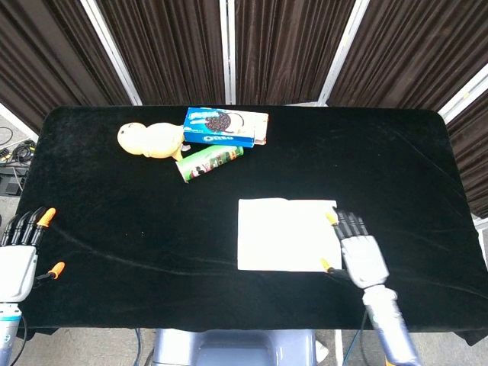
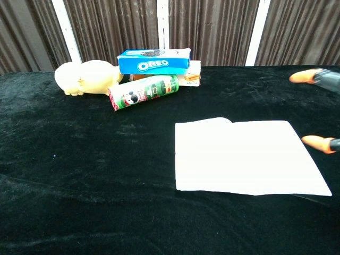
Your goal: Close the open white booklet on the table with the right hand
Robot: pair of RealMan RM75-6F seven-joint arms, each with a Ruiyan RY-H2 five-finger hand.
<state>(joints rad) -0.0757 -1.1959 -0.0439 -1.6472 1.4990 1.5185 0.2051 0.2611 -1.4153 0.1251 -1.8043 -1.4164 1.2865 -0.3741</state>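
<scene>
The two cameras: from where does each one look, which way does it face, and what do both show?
Head view: high, looking down on the black table; left hand and right hand show.
Chest view: low, facing forward across the table; only orange fingertips show.
Shared: white booklet, Oreo box, green can, yellow toy.

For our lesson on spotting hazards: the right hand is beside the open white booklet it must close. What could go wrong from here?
1. The white booklet lies flat on the black cloth, so the open right hand at its right edge may struggle to get under a page and could push the booklet sideways instead.
2. Dragging fingers might crease the thin page or rumple the cloth.
</scene>
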